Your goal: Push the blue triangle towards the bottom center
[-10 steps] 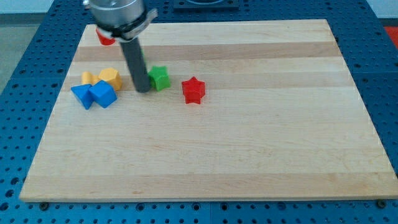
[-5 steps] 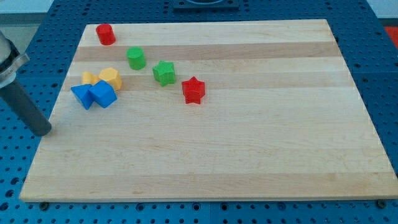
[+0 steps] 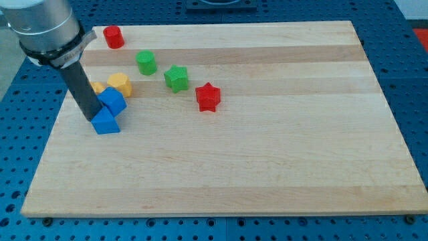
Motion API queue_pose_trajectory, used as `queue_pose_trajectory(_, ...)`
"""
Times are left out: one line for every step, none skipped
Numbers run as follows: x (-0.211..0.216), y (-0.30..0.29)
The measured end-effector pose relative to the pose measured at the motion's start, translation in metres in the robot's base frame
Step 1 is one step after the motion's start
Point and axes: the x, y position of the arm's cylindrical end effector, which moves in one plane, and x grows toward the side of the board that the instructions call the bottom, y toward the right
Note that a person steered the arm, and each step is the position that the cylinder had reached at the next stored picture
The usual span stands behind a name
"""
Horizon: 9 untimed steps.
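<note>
The blue triangle (image 3: 106, 122) lies on the wooden board (image 3: 221, 167) at the view's left. My tip (image 3: 89, 118) touches its left side. A second blue block (image 3: 114, 100) sits just above and right of the triangle, touching it. The dark rod rises from the tip towards the view's top left.
Two yellow blocks (image 3: 120, 84) sit above the blue ones, one partly hidden by the rod. A green block (image 3: 146, 62), a green star (image 3: 176, 77), a red star (image 3: 208, 97) and a red cylinder (image 3: 112, 36) lie further up and right.
My tip swung from beside the green star out past the board's left edge, then back in. The blue triangle has slid down and right; the other blue block barely moved.
</note>
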Motion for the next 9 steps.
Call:
queue_pose_trajectory(0.021, 0.013)
queue_pose_trajectory(0.045, 0.086)
queue_pose_trajectory(0.069, 0.147)
queue_pose_trajectory(0.086, 0.114)
queue_pose_trajectory(0.117, 0.126)
queue_pose_trajectory(0.114, 0.194)
queue_pose_trajectory(0.088, 0.202)
queue_pose_trajectory(0.077, 0.169)
queue_pose_trajectory(0.110, 0.154)
